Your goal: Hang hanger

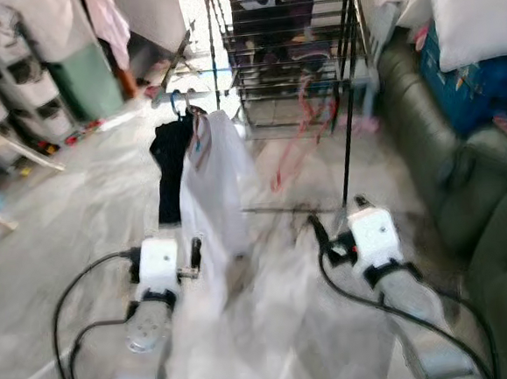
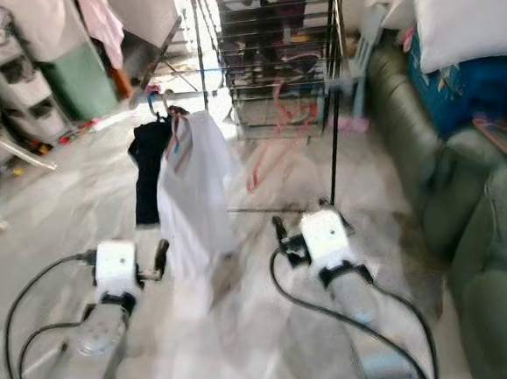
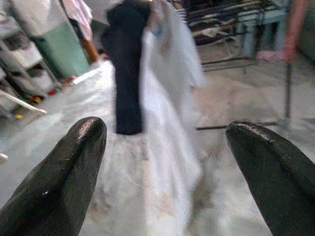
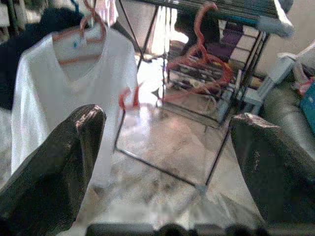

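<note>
White shirt [image 1: 214, 188] on pink hanger [image 4: 78, 37] beside black garment [image 1: 173, 165], before drying rack [image 1: 291, 50]; left gripper [image 3: 165, 162] and right gripper [image 4: 167, 147] both spread open, empty.

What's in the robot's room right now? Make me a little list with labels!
white shirt: on an orange hanger, hanging in front of the robot
black garment: hanging beside the white shirt
drying rack: black metal, behind the clothes
spare hangers: orange, on the rack
sofa: dark green, on the robot's right
left claw: open, facing the clothes
right claw: open, holding nothing
</note>
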{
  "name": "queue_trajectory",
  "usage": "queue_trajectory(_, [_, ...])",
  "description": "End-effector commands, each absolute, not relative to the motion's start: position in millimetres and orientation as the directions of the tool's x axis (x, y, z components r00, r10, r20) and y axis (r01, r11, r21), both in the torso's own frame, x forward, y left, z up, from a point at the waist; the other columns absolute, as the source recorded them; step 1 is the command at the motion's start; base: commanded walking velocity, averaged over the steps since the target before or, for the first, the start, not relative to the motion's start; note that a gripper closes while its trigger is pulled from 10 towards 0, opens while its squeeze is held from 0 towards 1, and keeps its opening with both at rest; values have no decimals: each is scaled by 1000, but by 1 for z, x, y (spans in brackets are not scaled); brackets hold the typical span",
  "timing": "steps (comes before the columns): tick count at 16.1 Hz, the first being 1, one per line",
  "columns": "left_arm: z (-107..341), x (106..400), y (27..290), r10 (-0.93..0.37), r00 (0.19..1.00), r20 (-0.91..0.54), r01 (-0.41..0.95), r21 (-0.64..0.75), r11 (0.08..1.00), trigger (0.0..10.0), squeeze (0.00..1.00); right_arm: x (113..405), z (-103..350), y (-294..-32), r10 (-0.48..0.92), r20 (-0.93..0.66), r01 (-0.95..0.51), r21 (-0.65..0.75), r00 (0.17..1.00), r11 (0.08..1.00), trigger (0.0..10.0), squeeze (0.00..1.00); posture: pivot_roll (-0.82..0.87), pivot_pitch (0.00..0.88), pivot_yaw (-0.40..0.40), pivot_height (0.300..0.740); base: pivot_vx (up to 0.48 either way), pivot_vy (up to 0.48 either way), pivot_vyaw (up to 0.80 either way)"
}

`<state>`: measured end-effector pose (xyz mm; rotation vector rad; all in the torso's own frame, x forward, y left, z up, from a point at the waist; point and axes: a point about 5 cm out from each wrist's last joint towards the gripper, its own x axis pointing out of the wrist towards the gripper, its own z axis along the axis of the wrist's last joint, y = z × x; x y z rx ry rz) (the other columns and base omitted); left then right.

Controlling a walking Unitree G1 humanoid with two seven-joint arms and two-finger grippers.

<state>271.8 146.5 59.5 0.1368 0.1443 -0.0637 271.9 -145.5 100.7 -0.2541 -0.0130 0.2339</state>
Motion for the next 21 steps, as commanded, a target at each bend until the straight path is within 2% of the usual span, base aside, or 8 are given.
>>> queue_trajectory(1, [62,274,150,-48,989,-138,69,148,987,10000,0,274,107,-141,249,10,-239,-245,969,940,10000,0,-169,0,92,740,-277,0,0])
queue_trajectory(5, [63,273,151,-48,990,-130,66,138,988,10000,0,274,106,-137,265,9,-255,-238,964,937,10000,0,-162,0,90,740,-253,0,609])
queue_trajectory(7, [61,273,152,-44,989,-138,68,176,982,10000,0,275,107,-134,286,15,-274,-244,958,930,10000,0,-159,0,93,740,0,0,694])
queue_trajectory(13, [59,279,149,-35,987,-158,56,127,990,10000,0,275,108,-126,335,24,-318,-252,942,914,10000,0,-151,0,100,740,0,0,800])
queue_trajectory(21, [56,278,154,18,984,-175,5,127,992,10000,0,273,107,-115,428,19,-410,-248,904,878,10000,0,-129,0,81,740,0,0,800])
